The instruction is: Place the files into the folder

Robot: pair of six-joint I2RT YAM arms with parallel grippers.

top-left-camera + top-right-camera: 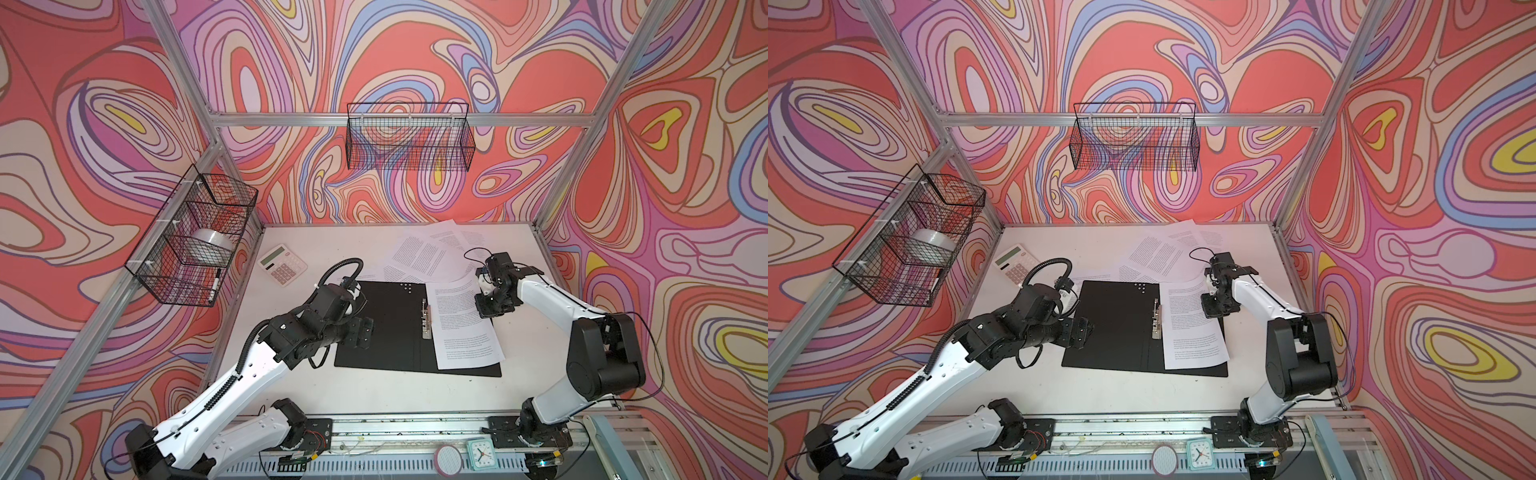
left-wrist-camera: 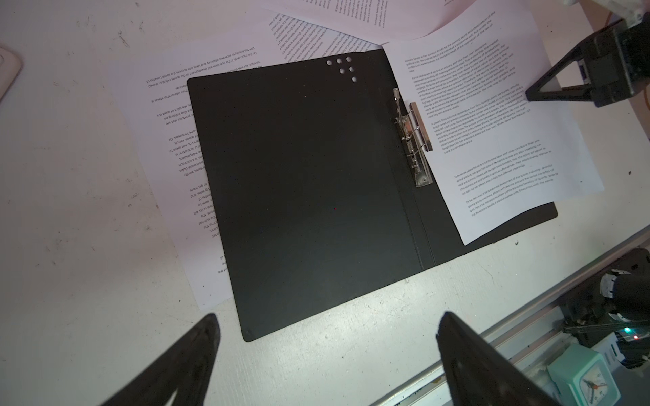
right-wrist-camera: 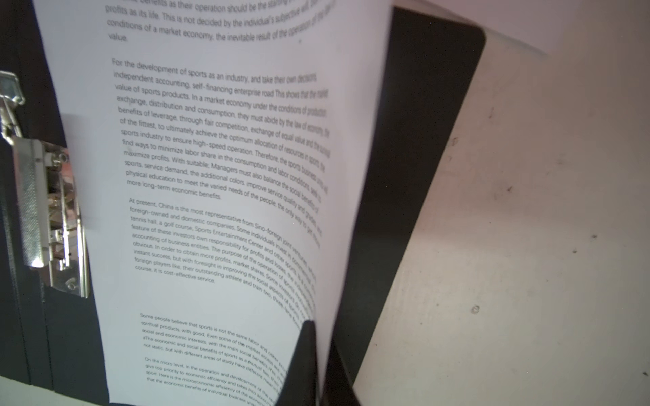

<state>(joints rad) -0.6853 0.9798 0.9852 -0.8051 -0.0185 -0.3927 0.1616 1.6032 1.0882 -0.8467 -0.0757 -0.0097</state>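
Nearest us, low in the frame, the left fingers (image 2: 471,355) hang spread wide and empty over the bare surface (image 1: 374,395), right beside the left edge of the folder (image 1: 386,328). The folder lies open and flat in the middle of the frame, black inside up, with the metal clip (image 1: 424,318) along its spine.

On its right half there's one sheet (image 1: 461,328). The right fingers (image 3: 304,358) are clamped shut on that sheet's outer edge, curling it up off the cover. Its inner edge sits right by the clip; tucked under or not, I can't tell. So by my reading, one page is partway in but not yet settled.

Further back, upper middle, the rest of the files (image 1: 419,253) lie fanned and overlapping outside the folder. Another page (image 2: 169,123) pokes out from beneath the left cover. The calculator (image 1: 282,264) sits at the upper left, not in play.

Plenty left: those pages to gather, then the cover to close.
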